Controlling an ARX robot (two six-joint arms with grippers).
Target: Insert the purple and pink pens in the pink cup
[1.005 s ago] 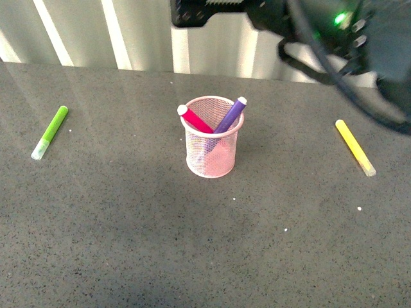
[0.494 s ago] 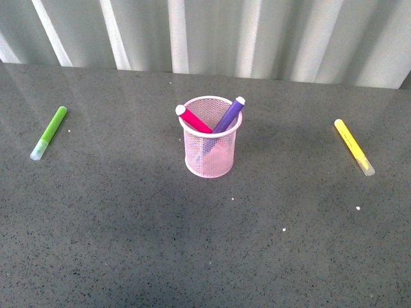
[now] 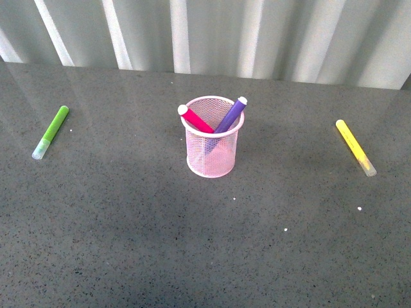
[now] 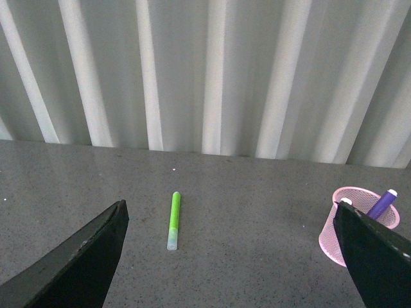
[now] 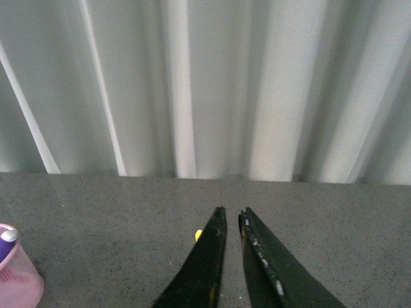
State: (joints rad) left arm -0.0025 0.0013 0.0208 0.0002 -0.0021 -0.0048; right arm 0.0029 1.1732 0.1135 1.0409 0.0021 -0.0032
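Standing upright mid-worktop point(image 3: 128, 244), the pink cup point(image 3: 212, 151) is seen holding both pens: the pink pen point(image 3: 196, 120) is leaned toward one side of the rim, the purple pen point(image 3: 230, 115) toward the other, crossed inside. The task is judged complete. Tipping is the remaining risk, since a light wire-mesh cylinder loaded with slanted barrels could be toppled if clipped by an arm. The left end effector point(image 4: 231, 256) is spread wide and empty; the right end effector point(image 5: 230, 256) is nearly closed on nothing. A green marker point(image 3: 51, 132) and a yellow marker point(image 3: 355, 147), smooth plastic, are left lying well apart on the speckled, stone-like surface.
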